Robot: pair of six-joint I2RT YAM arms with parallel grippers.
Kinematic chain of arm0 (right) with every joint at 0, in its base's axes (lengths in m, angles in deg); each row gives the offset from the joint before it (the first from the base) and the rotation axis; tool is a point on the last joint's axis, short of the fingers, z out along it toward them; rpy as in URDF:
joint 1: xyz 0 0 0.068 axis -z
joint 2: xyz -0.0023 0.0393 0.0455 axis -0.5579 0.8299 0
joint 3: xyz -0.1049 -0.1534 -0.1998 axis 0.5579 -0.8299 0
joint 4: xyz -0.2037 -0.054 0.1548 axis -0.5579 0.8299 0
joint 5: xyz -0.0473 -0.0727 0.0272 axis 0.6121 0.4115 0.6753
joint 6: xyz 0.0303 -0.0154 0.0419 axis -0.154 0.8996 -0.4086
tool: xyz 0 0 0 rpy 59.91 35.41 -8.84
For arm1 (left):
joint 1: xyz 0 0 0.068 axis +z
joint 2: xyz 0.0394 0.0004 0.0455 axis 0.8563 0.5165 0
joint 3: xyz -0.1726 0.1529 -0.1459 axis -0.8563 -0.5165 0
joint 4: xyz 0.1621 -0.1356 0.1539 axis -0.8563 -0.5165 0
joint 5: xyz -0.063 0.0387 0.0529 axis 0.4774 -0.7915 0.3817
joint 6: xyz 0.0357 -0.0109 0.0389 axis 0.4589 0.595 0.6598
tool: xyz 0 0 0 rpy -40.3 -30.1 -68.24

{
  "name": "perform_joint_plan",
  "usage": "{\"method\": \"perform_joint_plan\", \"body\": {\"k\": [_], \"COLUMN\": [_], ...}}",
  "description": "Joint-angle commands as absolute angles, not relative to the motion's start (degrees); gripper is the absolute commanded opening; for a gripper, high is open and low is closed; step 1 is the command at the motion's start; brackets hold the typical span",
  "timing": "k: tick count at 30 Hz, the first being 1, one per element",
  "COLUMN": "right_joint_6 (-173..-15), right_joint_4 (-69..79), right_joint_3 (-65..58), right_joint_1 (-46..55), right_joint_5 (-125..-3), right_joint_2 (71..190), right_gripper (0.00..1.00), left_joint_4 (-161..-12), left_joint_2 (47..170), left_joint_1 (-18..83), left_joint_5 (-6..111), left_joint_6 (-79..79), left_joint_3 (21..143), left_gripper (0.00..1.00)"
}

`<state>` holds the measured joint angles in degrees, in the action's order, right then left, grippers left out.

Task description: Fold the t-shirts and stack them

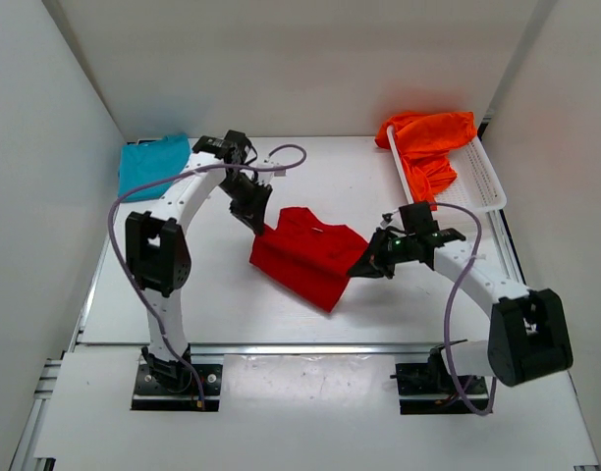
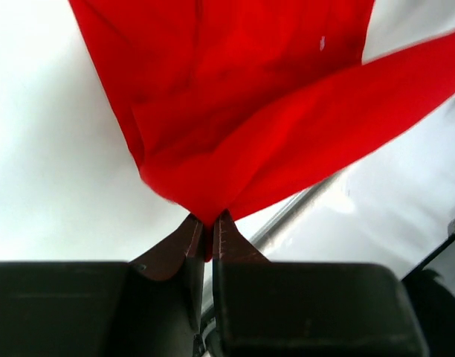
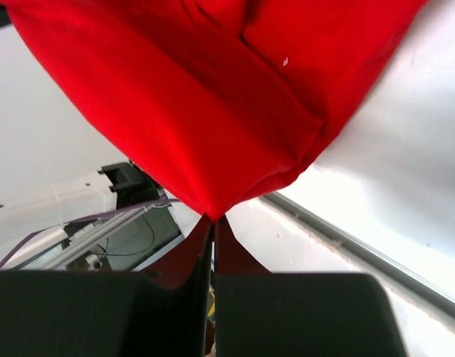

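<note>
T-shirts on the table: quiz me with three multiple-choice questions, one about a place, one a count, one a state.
1. Where is the orange t-shirt?
A) draped on the white basket, far right
B) at the table's centre
C) at the near left corner

2. How many t-shirts show?
A) two
B) three
C) four

3. The left pincer and right pincer are:
A) both open
B) both shut on the red t-shirt
C) one open, one shut

Answers: 1 A, it lies over the basket's far end. 2 B, the teal t-shirt, the red and the orange. 3 B, each wrist view shows red cloth pinched.
</note>
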<state>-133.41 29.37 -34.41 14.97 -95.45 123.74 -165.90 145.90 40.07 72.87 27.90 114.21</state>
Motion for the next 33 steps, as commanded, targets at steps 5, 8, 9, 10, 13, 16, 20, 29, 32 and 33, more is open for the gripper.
{"method": "perform_joint_plan", "body": {"k": [5, 8, 9, 10, 13, 16, 20, 29, 32, 33], "right_joint_6": [-128.18, -128.08, -128.08, -128.52, -129.84, -130.02, -130.45, -132.74, -133.88, -133.97], "right_joint_4": [29.40, 29.85, 29.33, 28.36, 26.51, 25.28, 22.03, 15.01, 11.06, 10.52], "right_joint_3": [-26.14, -25.59, -25.25, -26.20, -27.44, -28.14, -28.14, -28.14, -27.27, -26.92], "right_joint_1": [19.23, 20.11, 20.64, 21.08, 22.40, 24.76, 26.35, 31.88, 33.20, 33.30], "right_joint_5": [-98.63, -98.55, -98.98, -99.25, -98.72, -98.72, -98.64, -91.36, -85.74, -83.45], "right_joint_2": [130.90, 132.14, 132.31, 132.49, 131.79, 132.23, 134.68, 138.20, 138.99, 139.43], "right_gripper": [0.00, 0.00, 0.01, 0.00, 0.00, 0.00, 0.00, 0.00, 0.08, 0.16], "left_joint_4": [-162.96, -161.47, -161.03, -160.15, -156.63, -154.34, -149.69, -135.91, -128.97, -127.98], "left_joint_2": [152.71, 154.65, 155.00, 155.88, 156.85, 158.52, 162.03, 173.19, 176.00, 176.71], "left_joint_1": [40.10, 40.01, 40.09, 40.09, 39.83, 38.52, 36.94, 32.01, 32.10, 32.62], "left_joint_5": [77.93, 79.43, 79.60, 80.13, 80.56, 80.14, 79.61, 76.01, 75.91, 75.65], "left_joint_6": [24.96, 23.47, 22.77, 21.63, 19.35, 18.38, 15.13, 8.89, 5.29, 3.01], "left_joint_3": [128.00, 131.23, 132.82, 134.49, 136.08, 138.80, 141.88, 151.29, 150.94, 152.07], "left_gripper": [0.00, 0.00, 0.00, 0.00, 0.00, 0.00, 0.00, 0.02, 0.11, 0.21]}}
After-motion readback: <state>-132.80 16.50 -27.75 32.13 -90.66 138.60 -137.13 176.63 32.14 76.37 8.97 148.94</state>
